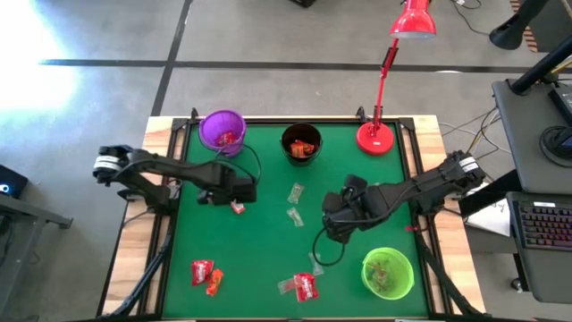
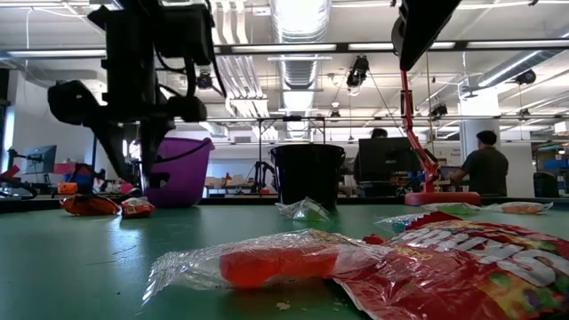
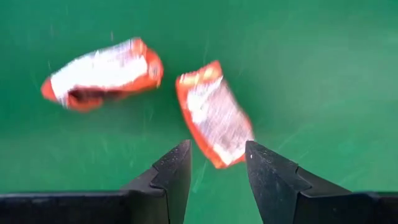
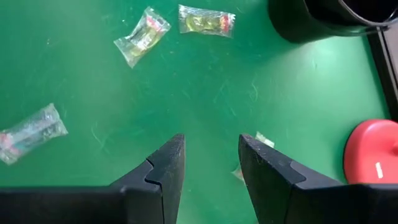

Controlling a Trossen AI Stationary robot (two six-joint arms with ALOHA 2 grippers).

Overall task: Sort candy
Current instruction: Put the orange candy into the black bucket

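Two orange-red wrapped candies lie on the green mat below my left gripper (image 3: 217, 149): one (image 3: 214, 112) with its near end between the open fingers, the other (image 3: 102, 71) beside it. In the high view that gripper (image 1: 237, 195) hovers over them (image 1: 238, 207), near the purple cup (image 1: 222, 131). My right gripper (image 4: 211, 140) is open above bare mat at mid-table (image 1: 332, 224), with greenish cellophane candies (image 4: 142, 35) (image 4: 206, 20) ahead of it and one (image 4: 264, 140) half hidden by a finger. More red and orange candies (image 1: 203, 271) (image 1: 307, 286) lie near the table's near edge.
The purple cup holds red candy, the black cup (image 1: 301, 143) orange candy, and the green cup (image 1: 388, 273) greenish candy. A red desk lamp's base (image 1: 375, 137) stands at the far right of the mat. Two clear greenish candies (image 1: 296, 191) (image 1: 293, 215) lie between the grippers.
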